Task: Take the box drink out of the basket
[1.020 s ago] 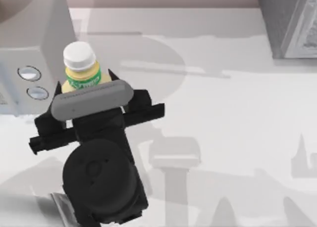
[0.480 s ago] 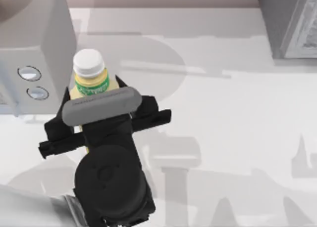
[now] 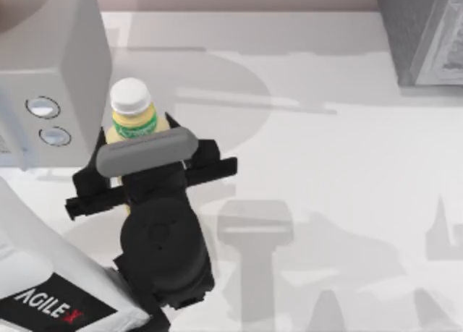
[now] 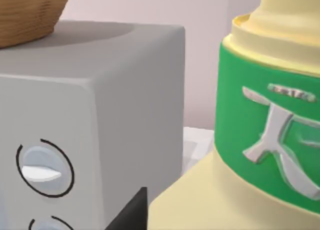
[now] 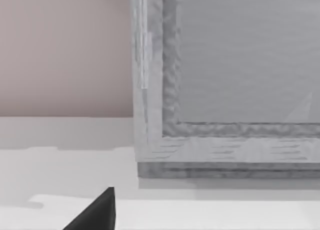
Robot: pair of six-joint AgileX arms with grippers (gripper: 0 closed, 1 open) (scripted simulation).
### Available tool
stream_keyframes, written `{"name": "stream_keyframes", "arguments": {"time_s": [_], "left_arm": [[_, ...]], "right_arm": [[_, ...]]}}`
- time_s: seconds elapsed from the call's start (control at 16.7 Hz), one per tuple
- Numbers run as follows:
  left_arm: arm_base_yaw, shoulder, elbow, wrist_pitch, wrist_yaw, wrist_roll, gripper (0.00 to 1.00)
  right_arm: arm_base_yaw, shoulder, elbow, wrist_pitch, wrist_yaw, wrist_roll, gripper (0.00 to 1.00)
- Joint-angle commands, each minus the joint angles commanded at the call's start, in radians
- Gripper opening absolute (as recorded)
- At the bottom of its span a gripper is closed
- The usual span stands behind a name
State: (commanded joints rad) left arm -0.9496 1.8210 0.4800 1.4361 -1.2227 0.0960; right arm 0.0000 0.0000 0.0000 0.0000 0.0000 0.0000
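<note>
Holding the drink in the left tool, closed on the pale body just below the green label, presumably so cap and neck stay free of the fingers. Carried upright above the worktop near its left edge, close beside the grey appliance, long axis near vertical, white cap up and tipped a little toward the far edge; already out of the basket, which sits atop that appliance in the left wrist view. Right tool parked out of the top view, facing the grey box at the far right corner; cannot tell its opening.
</note>
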Motion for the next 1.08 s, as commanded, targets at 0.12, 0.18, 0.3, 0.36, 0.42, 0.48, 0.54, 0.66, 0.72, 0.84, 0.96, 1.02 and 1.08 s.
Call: {"name": "stream_keyframes", "arguments": {"time_s": [0.12,0.18,0.3,0.36,0.42,0.48,0.54,0.66,0.72,0.84,0.96,1.02,1.08], "left_arm": [[0.0,0.0,0.0,0.0,0.0,0.0,0.0],[0.0,0.0,0.0,0.0,0.0,0.0,0.0],[0.0,0.0,0.0,0.0,0.0,0.0,0.15],[0.0,0.0,0.0,0.0,0.0,0.0,0.23],[0.0,0.0,0.0,0.0,0.0,0.0,0.3],[0.0,0.0,0.0,0.0,0.0,0.0,0.38],[0.0,0.0,0.0,0.0,0.0,0.0,0.45],[0.0,0.0,0.0,0.0,0.0,0.0,0.6],[0.0,0.0,0.0,0.0,0.0,0.0,0.68],[0.0,0.0,0.0,0.0,0.0,0.0,0.83],[0.0,0.0,0.0,0.0,0.0,0.0,0.98],[0.0,0.0,0.0,0.0,0.0,0.0,1.0],[0.0,0.0,0.0,0.0,0.0,0.0,1.0]], "right_arm": [[0.0,0.0,0.0,0.0,0.0,0.0,1.0],[0.0,0.0,0.0,0.0,0.0,0.0,1.0],[0.0,0.0,0.0,0.0,0.0,0.0,1.0],[0.0,0.0,0.0,0.0,0.0,0.0,1.0],[0.0,0.0,0.0,0.0,0.0,0.0,1.0],[0.0,0.0,0.0,0.0,0.0,0.0,1.0],[0.0,0.0,0.0,0.0,0.0,0.0,1.0],[0.0,0.0,0.0,0.0,0.0,0.0,1.0],[0.0,0.0,0.0,0.0,0.0,0.0,1.0],[0.0,0.0,0.0,0.0,0.0,0.0,1.0],[0.0,0.0,0.0,0.0,0.0,0.0,1.0],[0.0,0.0,0.0,0.0,0.0,0.0,1.0],[0.0,0.0,0.0,0.0,0.0,0.0,1.0]]}}
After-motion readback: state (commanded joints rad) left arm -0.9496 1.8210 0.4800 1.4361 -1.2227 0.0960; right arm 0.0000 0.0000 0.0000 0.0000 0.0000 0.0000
